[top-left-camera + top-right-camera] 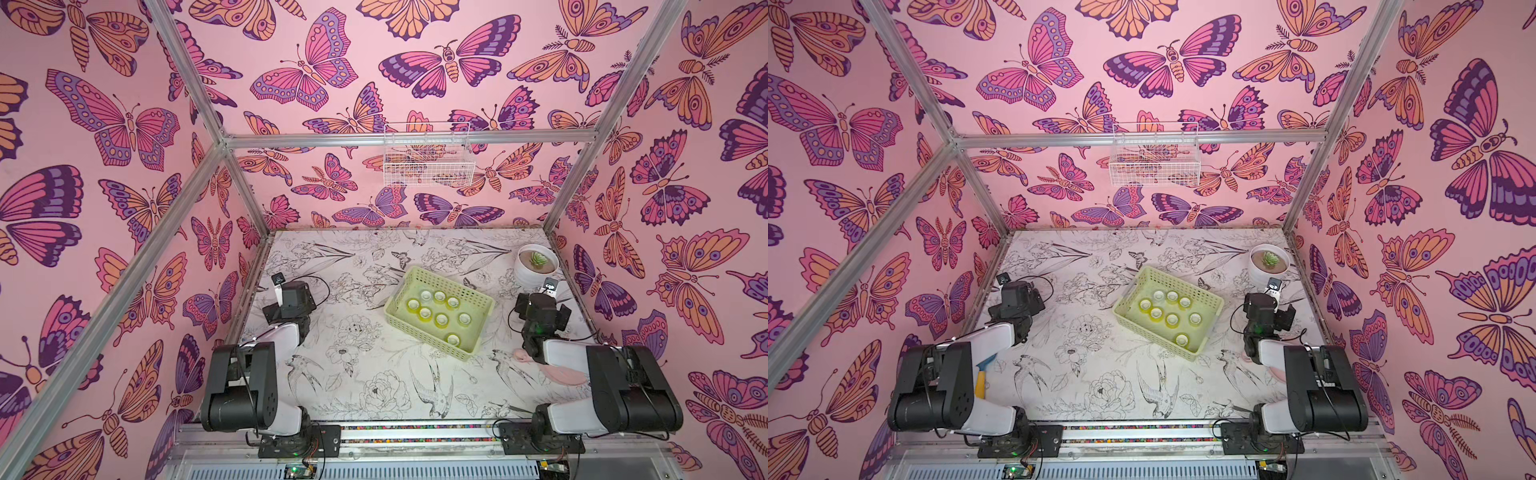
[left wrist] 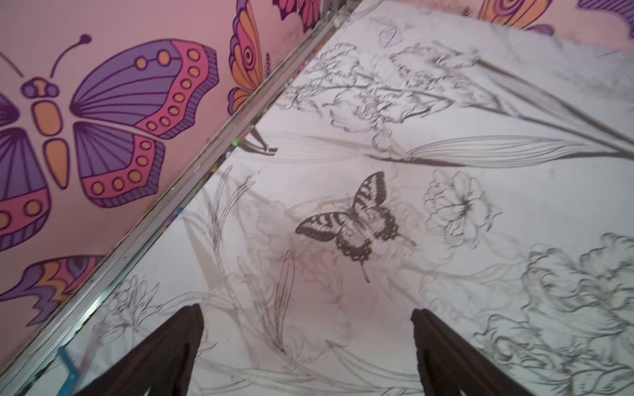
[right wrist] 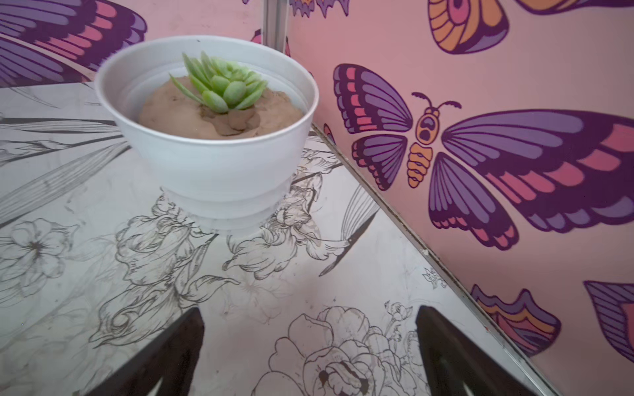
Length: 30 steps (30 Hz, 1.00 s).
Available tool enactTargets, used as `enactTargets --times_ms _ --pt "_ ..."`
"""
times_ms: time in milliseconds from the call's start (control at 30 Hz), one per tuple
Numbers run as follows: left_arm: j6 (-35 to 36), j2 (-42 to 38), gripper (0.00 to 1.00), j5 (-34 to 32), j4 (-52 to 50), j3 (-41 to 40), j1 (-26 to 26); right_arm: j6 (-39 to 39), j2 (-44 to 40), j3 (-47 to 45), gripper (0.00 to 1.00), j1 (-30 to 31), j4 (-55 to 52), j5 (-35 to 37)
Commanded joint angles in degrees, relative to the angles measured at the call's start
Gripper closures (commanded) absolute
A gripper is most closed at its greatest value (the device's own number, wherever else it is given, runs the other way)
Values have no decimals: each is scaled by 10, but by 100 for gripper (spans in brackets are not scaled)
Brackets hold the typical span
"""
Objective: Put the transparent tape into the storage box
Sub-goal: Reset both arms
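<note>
The flower-printed table [image 1: 365, 386] carries the yellow-green storage box [image 1: 428, 336] right of centre. A white plant pot [image 1: 528, 277] stands far right. The left gripper [image 2: 307, 310] and right gripper [image 3: 308, 312] have jaws apart, empty. Eight transparent tape rolls [image 1: 441, 319] lie inside the box.

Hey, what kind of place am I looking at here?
Likely a robot test booth: left arm and right arm bolted to a rail, metal frame, butterfly-print walls.

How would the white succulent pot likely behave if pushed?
The white pot narrows to a small foot, so a push near the rim may tip it. Smooth and rigid-looking, it would probably slide on the table if pushed low.
</note>
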Motion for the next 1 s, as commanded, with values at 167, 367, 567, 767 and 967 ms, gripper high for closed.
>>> enactTargets --times_ms 167,367,567,767,967 --pt "71 1 0 146 143 -57 0 -30 52 -27 1 -6 151 -97" --pt "85 19 0 127 267 -113 -18 -22 41 1 1 -17 73 -118" --pt "87 29 0 117 302 -123 -24 -22 41 0 1 -17 76 -117" --pt "86 28 0 115 299 -122 -24 -23 42 0 1 -17 75 -117" --pt "87 28 0 115 299 -122 -24 -21 42 3 1 -20 71 -124"
